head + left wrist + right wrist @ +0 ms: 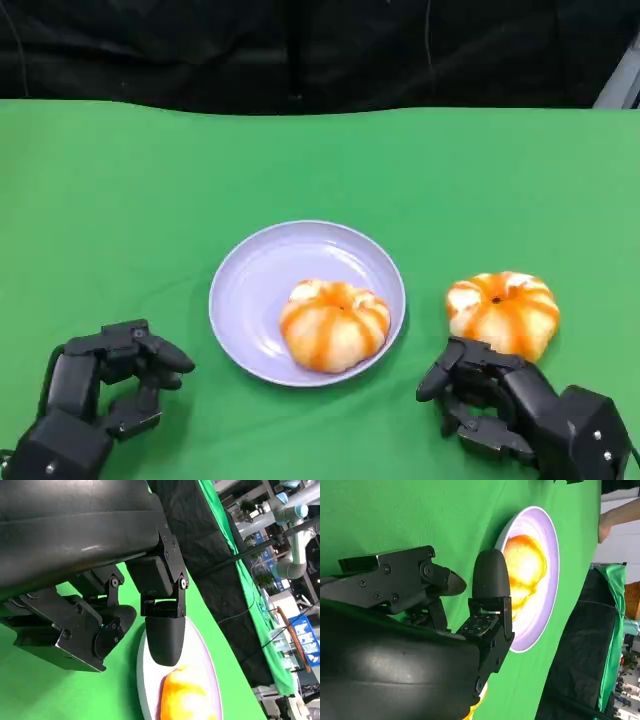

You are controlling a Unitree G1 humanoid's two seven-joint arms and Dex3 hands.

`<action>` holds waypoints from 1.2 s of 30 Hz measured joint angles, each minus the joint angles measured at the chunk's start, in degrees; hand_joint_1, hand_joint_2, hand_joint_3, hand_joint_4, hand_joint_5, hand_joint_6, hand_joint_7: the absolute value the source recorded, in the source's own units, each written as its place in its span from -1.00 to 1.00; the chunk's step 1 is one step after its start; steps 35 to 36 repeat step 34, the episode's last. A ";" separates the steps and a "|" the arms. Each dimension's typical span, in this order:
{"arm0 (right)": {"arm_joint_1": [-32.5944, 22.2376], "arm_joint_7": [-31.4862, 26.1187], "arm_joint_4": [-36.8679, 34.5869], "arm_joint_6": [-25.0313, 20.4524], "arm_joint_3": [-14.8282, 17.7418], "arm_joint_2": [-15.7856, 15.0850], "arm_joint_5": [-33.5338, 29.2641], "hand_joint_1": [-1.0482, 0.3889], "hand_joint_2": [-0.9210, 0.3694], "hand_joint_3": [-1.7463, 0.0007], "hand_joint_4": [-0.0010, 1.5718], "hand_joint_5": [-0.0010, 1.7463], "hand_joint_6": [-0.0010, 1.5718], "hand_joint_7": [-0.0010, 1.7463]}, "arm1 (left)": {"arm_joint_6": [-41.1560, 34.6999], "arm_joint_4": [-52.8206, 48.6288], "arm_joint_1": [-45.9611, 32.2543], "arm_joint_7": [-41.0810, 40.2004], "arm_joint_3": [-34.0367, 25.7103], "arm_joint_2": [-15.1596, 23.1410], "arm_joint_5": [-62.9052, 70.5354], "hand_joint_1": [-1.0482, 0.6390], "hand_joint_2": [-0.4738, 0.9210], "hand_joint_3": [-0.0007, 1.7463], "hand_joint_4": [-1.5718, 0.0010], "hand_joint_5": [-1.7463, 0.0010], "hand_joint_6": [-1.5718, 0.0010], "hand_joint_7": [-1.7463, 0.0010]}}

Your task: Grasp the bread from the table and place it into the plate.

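Note:
One orange-striped round bread [502, 313] lies on the green table to the right of a lavender plate [260, 280]. A second, similar bread [335, 325] sits in the plate's near right part. My right hand [510, 405] is low just in front of the table bread, fingers apart and holding nothing, its fingertips close to the bread's near edge. My left hand [110, 395] rests near the front left, nearly closed and well apart from the plate. The left wrist view shows the plate [145, 680] with its bread [187, 695]. The right wrist view shows the plate [547, 580] and bread [525, 565] beyond my fingers [490, 575].
Green cloth [150, 200] covers the table, with a black curtain [300, 50] along its far edge. A person's hand [617, 517] appears past the table's edge in the right wrist view. Lab equipment stands far off in the left wrist view.

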State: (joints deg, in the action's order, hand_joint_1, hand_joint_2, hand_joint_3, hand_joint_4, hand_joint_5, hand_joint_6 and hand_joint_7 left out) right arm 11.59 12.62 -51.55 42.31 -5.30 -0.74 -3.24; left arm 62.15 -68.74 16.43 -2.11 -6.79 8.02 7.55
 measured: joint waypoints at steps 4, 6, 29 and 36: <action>-0.01 0.02 0.03 0.01 0.02 0.00 0.06 0.48 -0.98 0.32 -0.16 0.98 -0.11 0.56 | 1.02 0.00 -0.84 3.70 -0.38 -1.39 -3.49 0.37 0.29 0.43 -0.27 -0.50 -0.39 -0.22; -0.05 -0.05 0.14 -0.07 0.00 -0.01 0.00 0.48 -0.99 0.33 -0.16 0.98 -0.11 0.56 | 1.21 -0.03 -1.70 6.45 -0.37 -2.87 -4.94 0.38 0.28 0.44 -0.27 -0.51 -0.38 -0.23; -0.09 -0.14 0.25 -0.10 -0.03 -0.06 -0.02 0.47 -0.95 0.31 -0.14 0.97 -0.09 0.55 | 2.21 -0.05 -2.12 11.36 -0.71 -3.53 -6.78 0.35 0.20 0.54 -0.27 -0.53 -0.36 -0.28; -0.10 -0.11 0.28 -0.06 -0.03 -0.12 -0.03 0.47 -0.95 0.30 -0.14 0.97 -0.09 0.55 | 2.26 -0.05 -2.12 11.40 -0.53 -3.53 -6.71 0.33 0.18 0.54 -0.27 -0.50 -0.36 -0.27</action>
